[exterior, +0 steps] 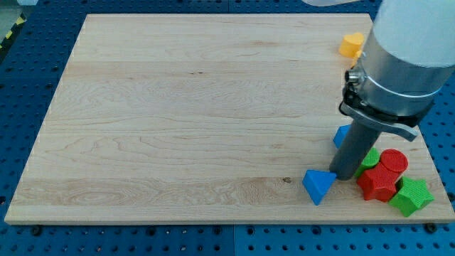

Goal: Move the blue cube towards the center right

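Note:
The blue cube [342,135] shows only as a small blue corner at the view's right, mostly hidden behind my dark rod. My tip [343,178] rests on the board below that cube, just to the right of a blue triangular block [318,185]. The tip looks close to the triangular block; I cannot tell whether they touch. The arm's grey body covers the board's upper right.
A red cylinder [393,161], a red star-like block [377,183], a green block [411,197] and a part-hidden green block [370,158] cluster right of the tip. A yellow block [350,44] sits near the board's [178,107] top right edge.

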Tool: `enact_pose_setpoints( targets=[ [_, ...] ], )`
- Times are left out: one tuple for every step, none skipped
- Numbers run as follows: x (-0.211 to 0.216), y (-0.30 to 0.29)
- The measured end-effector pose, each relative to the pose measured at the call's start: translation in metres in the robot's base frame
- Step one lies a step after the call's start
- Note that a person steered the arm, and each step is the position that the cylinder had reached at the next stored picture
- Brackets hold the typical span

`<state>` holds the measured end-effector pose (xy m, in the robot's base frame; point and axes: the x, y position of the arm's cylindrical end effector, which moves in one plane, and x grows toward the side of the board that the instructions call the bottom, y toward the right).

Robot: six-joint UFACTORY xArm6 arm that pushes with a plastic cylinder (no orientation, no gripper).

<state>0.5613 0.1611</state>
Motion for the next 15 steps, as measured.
enact_pose_setpoints(
  targets=[
    [0.0,0.017],
    [0.0,0.016],
    [-0.002,-0.004],
    [-0.012,-0.006],
    [-0.018,-0.004],
    [-0.032,-0.004],
    [-0.044,-0.004],
    [-0.048,0.001],
    [-0.036,0.018],
    [-0.03,0.027],
    [-0.033,0.028],
    [-0.041,0.028],
    [-0.049,0.028],
    [-0.058,0.028],
    [-0.069,0.029]
  ],
)
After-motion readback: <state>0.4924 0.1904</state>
